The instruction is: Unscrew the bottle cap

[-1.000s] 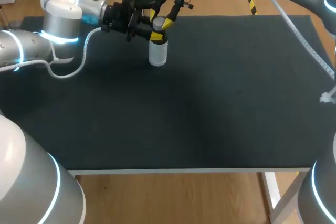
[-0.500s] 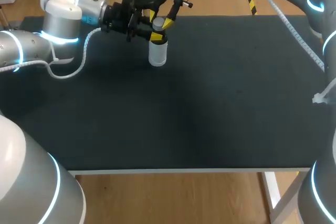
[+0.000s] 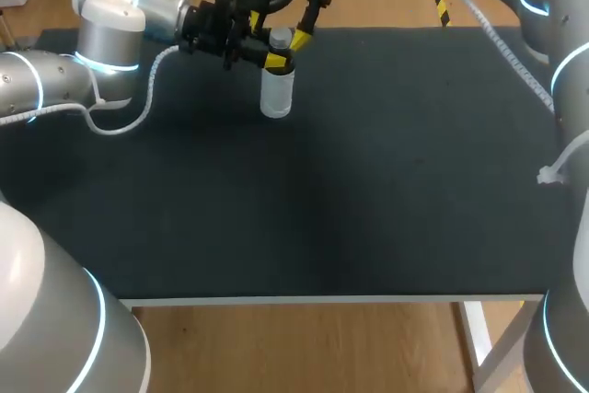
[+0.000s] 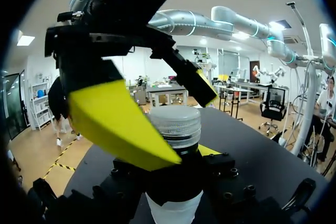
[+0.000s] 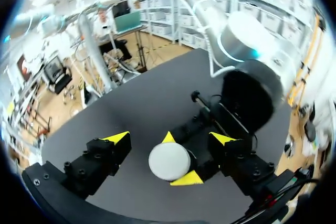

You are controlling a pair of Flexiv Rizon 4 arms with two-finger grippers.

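left wrist view: ribbed clear cap (image 4: 179,124), white bottle (image 4: 174,209) probably clamped in left pincer (image 5: 176,159); right pincer (image 5: 169,139) apart

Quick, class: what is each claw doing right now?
Left claw: closed on the bottle.
Right claw: open, either side of the cap.

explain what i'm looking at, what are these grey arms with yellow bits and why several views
This is a two-armed robot at a black table. One picture looks down from above and behind the robot; the other two come from a camera on each arm's wrist. A white plastic bottle stands on the table. The left gripper, two yellow-tipped fingers, is shut on its neck. The right gripper hangs above, fingers open on either side of the ribbed whitish round cap, apparently not gripping it.
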